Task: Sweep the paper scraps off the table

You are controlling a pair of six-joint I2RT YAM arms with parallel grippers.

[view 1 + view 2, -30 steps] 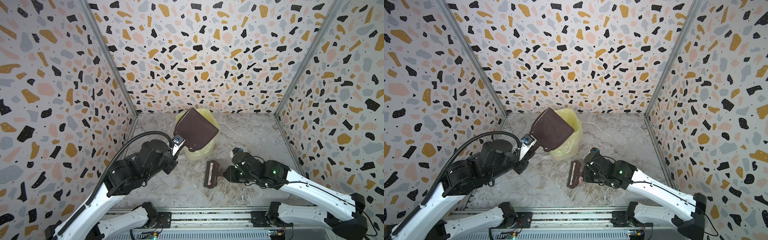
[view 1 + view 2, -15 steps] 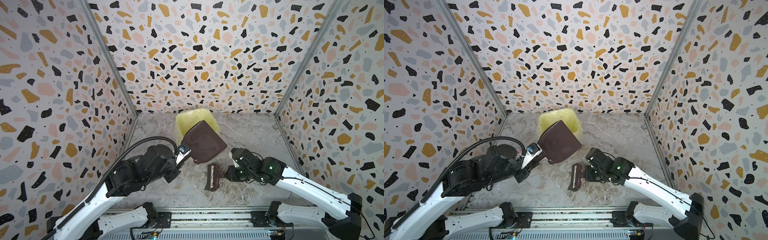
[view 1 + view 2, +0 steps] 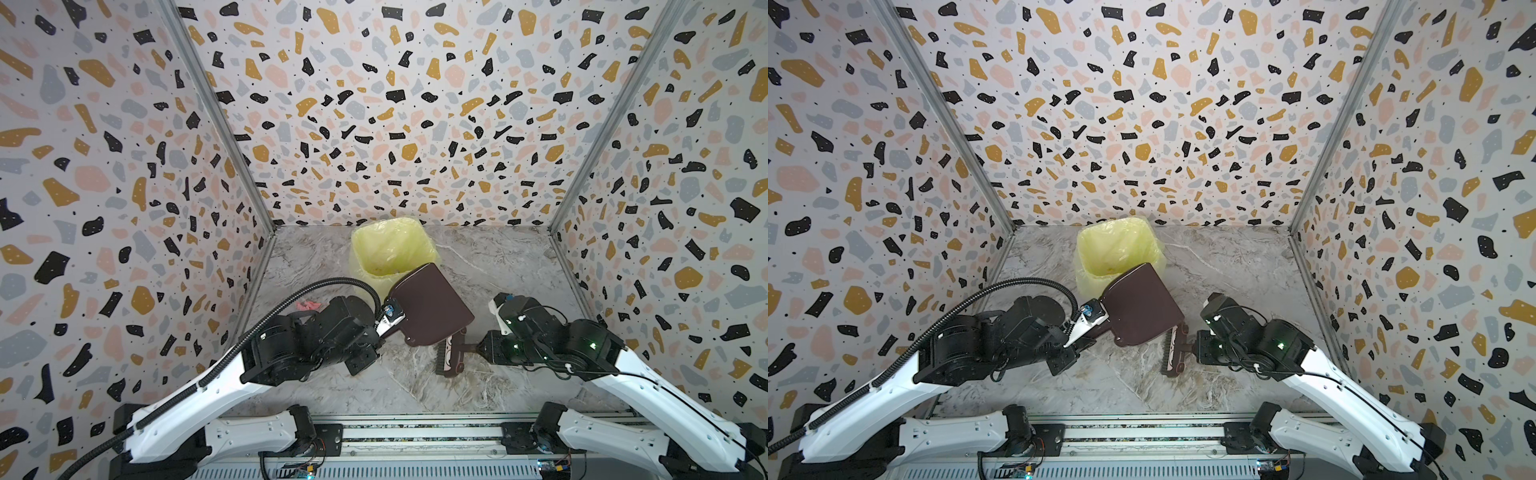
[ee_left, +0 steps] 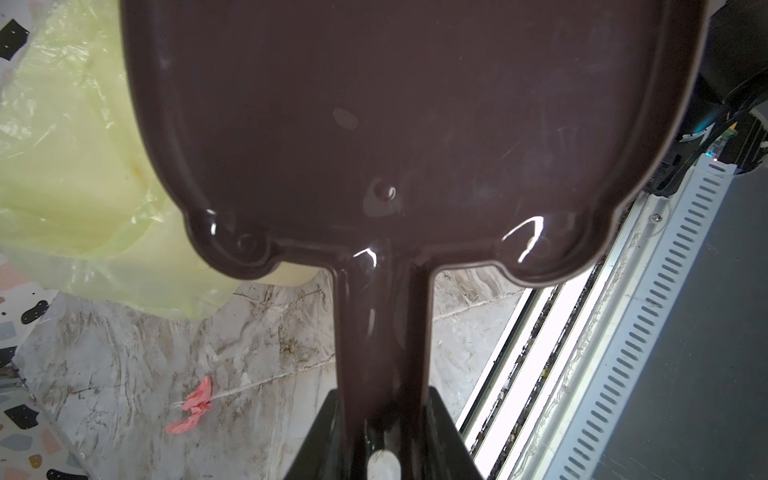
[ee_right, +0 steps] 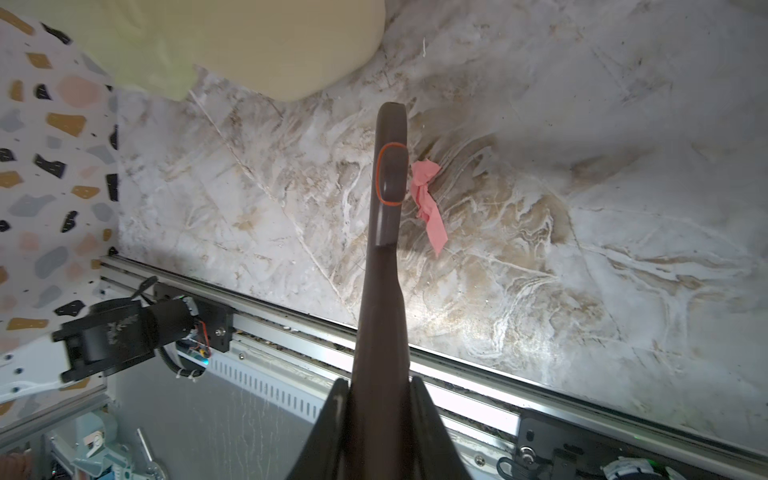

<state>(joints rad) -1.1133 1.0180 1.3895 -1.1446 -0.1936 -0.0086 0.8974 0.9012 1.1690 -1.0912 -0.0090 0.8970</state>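
Note:
My left gripper point(image 3: 384, 326) point(image 4: 382, 399) is shut on the handle of a dark brown dustpan point(image 3: 428, 307) point(image 3: 1140, 309) point(image 4: 395, 124), held tilted just in front of the bin. My right gripper point(image 3: 478, 347) point(image 5: 379, 382) is shut on the handle of a brown brush point(image 3: 451, 353) point(image 3: 1173, 353) point(image 5: 390, 174), whose head is held above the table point(image 3: 415, 382) beside the pan's near corner. One pink paper scrap point(image 3: 308, 305) point(image 4: 193, 405) lies by the left wall. In the right wrist view a pink scrap point(image 5: 426, 195) lies right beside the brush head. The pan's inside is empty.
A bin with a yellow plastic liner point(image 3: 390, 249) point(image 3: 1115, 247) stands at the back middle, close behind the dustpan. Terrazzo walls close off the left, back and right. The arm rail point(image 3: 415, 432) runs along the front edge.
My left gripper has brought the dustpan away from over the bin, down and toward the front right. The brush in my right gripper has shifted slightly to the right.

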